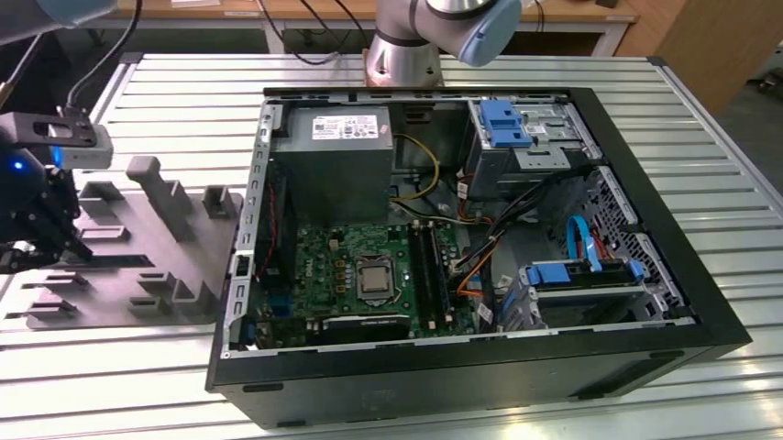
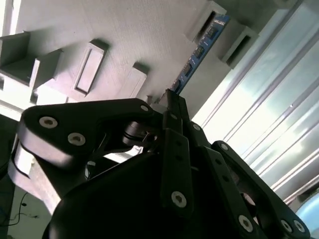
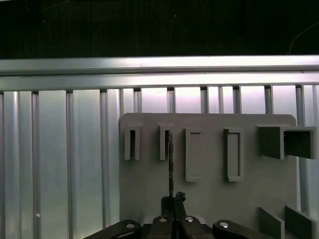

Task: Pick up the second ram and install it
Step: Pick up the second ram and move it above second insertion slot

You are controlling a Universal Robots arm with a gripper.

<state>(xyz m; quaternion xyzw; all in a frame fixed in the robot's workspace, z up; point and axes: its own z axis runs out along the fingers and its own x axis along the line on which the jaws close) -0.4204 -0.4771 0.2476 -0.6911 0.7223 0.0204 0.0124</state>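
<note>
Gripper (image 3: 172, 203): my fingers are together, clamped around the middle of the second ram (image 2: 198, 52). The ram is held on edge above the fixture tray (image 3: 239, 194), long axis running straight away from my fingertips, far end out of the slot. Step, as I judge it: pick-up, grasped and lifted. It is already free of the tray.
</note>
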